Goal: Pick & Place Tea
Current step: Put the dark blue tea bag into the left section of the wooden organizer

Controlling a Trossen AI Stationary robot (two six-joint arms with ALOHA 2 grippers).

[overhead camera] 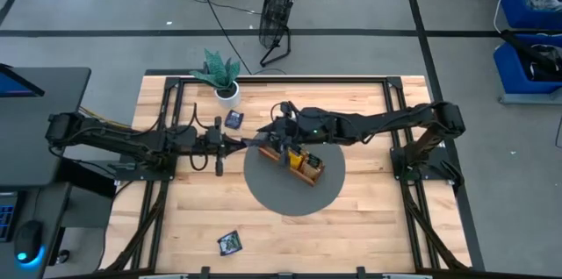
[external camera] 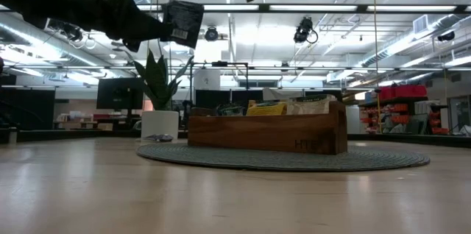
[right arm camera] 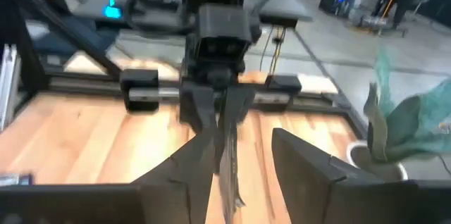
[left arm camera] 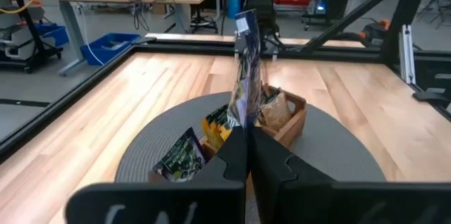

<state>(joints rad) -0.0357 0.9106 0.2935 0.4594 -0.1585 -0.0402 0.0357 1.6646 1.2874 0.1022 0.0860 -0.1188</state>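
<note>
A dark tea sachet (left arm camera: 244,76) stands edge-on in the air over the far-left end of the wooden tray (overhead camera: 303,167); my left gripper (left arm camera: 248,146) is shut on it. In the low view the sachet (external camera: 182,22) shows high up. My right gripper (right arm camera: 246,175) is open, close above it, one finger on either side of the sachet's edge (right arm camera: 227,164); I cannot tell whether a finger touches it. The tray rests on a round grey mat (overhead camera: 263,189) and holds dark (left arm camera: 180,160), yellow (left arm camera: 217,122) and beige (left arm camera: 275,108) sachets standing upright. My left gripper pinches the sachet by its near edge (left arm camera: 242,120) between its two fingers. The fingers come almost level from the table's left. The sachet stands upright beyond the fingertips, lifted clear above the tray.
One dark sachet (overhead camera: 234,119) lies flat on the table by a potted plant (overhead camera: 221,75) at the far left; another (overhead camera: 229,243) lies near the front edge. A black frame (overhead camera: 386,112) borders the wooden table. A fan (overhead camera: 277,16) stands on the floor beyond.
</note>
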